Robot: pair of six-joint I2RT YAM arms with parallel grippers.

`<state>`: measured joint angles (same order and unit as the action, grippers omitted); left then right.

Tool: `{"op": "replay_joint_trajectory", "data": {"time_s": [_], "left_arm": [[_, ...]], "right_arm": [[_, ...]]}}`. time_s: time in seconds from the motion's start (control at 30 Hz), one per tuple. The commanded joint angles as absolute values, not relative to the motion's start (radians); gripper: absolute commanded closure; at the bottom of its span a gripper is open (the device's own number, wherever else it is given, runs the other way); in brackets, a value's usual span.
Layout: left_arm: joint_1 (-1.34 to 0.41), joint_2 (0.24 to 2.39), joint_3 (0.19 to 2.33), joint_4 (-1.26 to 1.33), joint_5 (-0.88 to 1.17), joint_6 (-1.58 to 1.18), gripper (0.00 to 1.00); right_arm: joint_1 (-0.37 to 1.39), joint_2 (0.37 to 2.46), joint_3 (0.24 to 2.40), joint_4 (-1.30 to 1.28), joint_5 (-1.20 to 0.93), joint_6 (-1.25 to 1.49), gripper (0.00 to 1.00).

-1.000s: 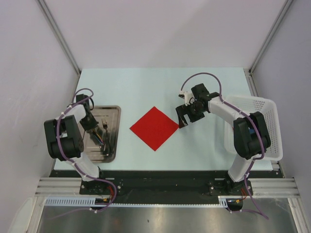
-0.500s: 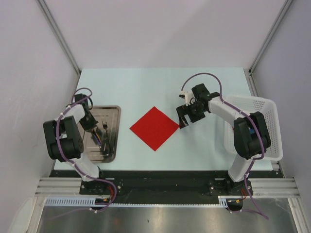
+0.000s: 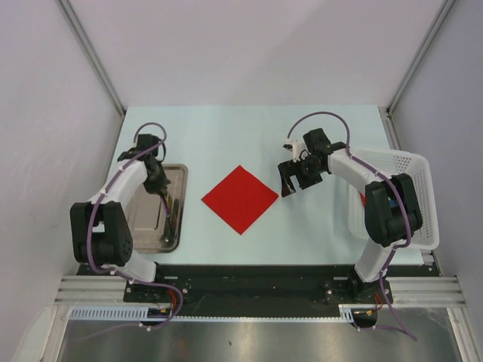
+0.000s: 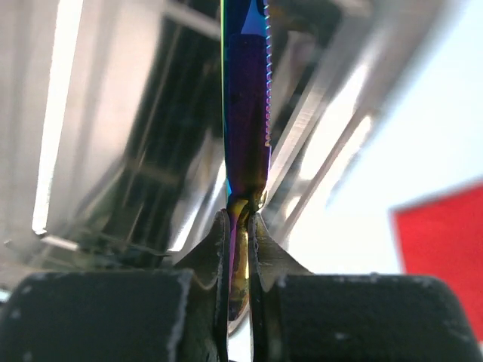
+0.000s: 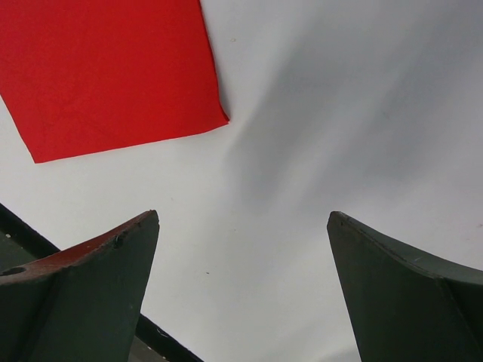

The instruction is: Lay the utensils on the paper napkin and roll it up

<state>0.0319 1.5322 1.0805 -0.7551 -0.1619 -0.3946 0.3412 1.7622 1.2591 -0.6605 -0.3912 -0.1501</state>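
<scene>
While left pincer (image 4: 240, 220) clenches knife (image 4: 246, 113) over tray (image 3: 143, 220) | right pincer (image 5: 243, 219) gapes beside napkin (image 5: 113, 68)

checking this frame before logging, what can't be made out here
Knife tip: left wrist view, cut off by the top edge.
What lies in the tray: top view, too small; left wrist view, blurred.
Napkin: right wrist view, cut off by top and left edges.

Open table (image 3: 226, 132) rings the paper napkin (image 3: 239, 199), bounded by tray (image 3: 181, 170) left, basket (image 3: 392, 153) right.
</scene>
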Motion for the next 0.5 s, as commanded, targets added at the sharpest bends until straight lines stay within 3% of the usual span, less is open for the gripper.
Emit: {"op": "replay_joint_trajectory", "data": {"time_s": [0.0, 0.27, 0.47], "left_arm": [[-0.125, 1.511, 1.195, -0.788, -0.133, -0.429, 1.0], [-0.403, 1.649, 1.341, -0.752, -0.109, -0.505, 1.0], [-0.515, 1.831, 1.454, -0.733, -0.084, -0.58, 1.0]], "right_arm": [[0.304, 1.707, 1.247, -0.644, -0.408, -0.14, 0.0], [0.236, 1.637, 1.19, -0.65, -0.423, -0.144, 0.0], [0.186, 1.597, 1.166, -0.672, -0.429, -0.147, 0.0]]}}
